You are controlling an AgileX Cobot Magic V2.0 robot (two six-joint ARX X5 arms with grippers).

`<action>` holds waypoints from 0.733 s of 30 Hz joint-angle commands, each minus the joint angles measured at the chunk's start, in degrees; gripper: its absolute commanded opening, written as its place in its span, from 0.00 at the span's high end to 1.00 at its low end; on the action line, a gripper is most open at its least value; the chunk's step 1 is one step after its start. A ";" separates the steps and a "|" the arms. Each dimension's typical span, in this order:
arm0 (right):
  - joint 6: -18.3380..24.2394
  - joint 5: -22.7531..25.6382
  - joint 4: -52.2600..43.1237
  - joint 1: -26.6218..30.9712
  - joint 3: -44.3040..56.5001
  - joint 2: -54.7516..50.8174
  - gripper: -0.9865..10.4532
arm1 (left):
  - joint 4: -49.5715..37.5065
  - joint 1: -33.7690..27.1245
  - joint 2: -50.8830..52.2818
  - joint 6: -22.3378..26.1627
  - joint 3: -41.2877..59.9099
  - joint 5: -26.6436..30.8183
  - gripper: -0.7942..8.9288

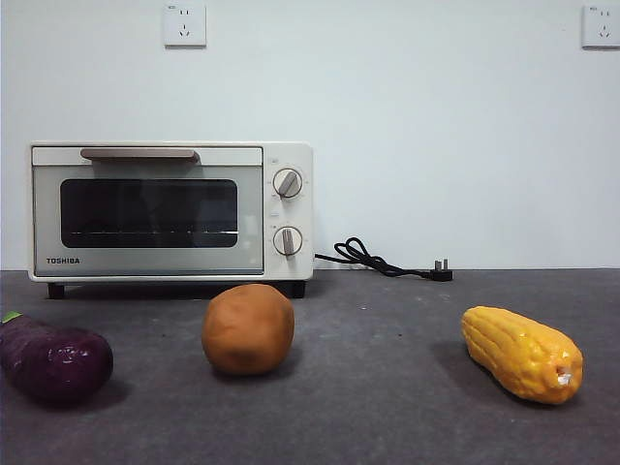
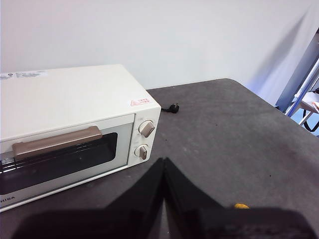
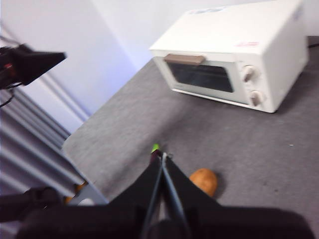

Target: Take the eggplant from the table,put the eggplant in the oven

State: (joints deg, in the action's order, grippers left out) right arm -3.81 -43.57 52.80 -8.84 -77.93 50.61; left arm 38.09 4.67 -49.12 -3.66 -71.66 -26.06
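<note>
Oven [image 1: 170, 211] door shut, far left; eggplant [image 1: 53, 360] near left on table [image 1: 387, 407]; both grippers [image 2: 164, 162] [image 3: 162, 157] pinched together.

Table [image 1: 387, 407]: dark grey, matt, felt-like nap, faintly mottled. Oven [image 1: 289, 155]: cream-white casing, smooth with a low sheen; door of dark glass, reflective; bar handle [image 1: 140, 154] beige, satin finish; two knobs [image 1: 287, 183] smooth, plastic-looking; thin wire rack visible behind the glass. Cord [image 1: 373, 260]: black, smooth sheath. Eggplant [image 1: 53, 360], near the table's front left corner: deep purple skin, glossy, with highlights. Brown lump [image 1: 248, 328]: orange-brown, matt, slightly uneven. Corn cob [image 1: 521, 353]: yellow, bumpy kernel texture, mild shine. Wall [image 1: 436, 116]: white, flat matt.
</note>
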 commanded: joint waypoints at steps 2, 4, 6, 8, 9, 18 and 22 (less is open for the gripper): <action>0.52 -0.39 0.00 -2.36 -0.35 -0.13 0.92 | -0.20 0.17 -0.11 0.92 0.00 -0.04 0.92; 0.50 -0.39 0.02 -3.28 -0.35 -0.13 0.92 | -0.20 0.17 -0.13 0.92 0.00 -0.04 0.92; 0.50 -0.39 0.04 -3.89 -0.35 -0.11 0.92 | -0.20 0.17 -0.17 0.98 0.00 -0.04 0.92; 0.52 -0.37 0.04 -4.26 -0.35 -0.09 0.92 | -0.20 0.17 -0.28 1.18 0.00 -0.04 0.92; 0.52 -0.39 0.04 -4.35 -0.35 -0.09 0.92 | -0.17 0.17 -0.28 1.18 0.00 -0.04 0.92; 0.90 -0.42 -0.09 -4.35 -0.35 -0.09 0.87 | 0.00 0.17 -0.39 1.31 0.00 0.02 0.92; 0.92 -2.01 -0.42 -4.35 -0.35 0.15 0.64 | -0.02 0.17 -0.50 1.31 0.00 0.13 0.92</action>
State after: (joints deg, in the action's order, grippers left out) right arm -3.40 -45.04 52.82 -13.10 -77.95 50.72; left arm 38.15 4.67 -49.65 -3.05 -71.66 -26.04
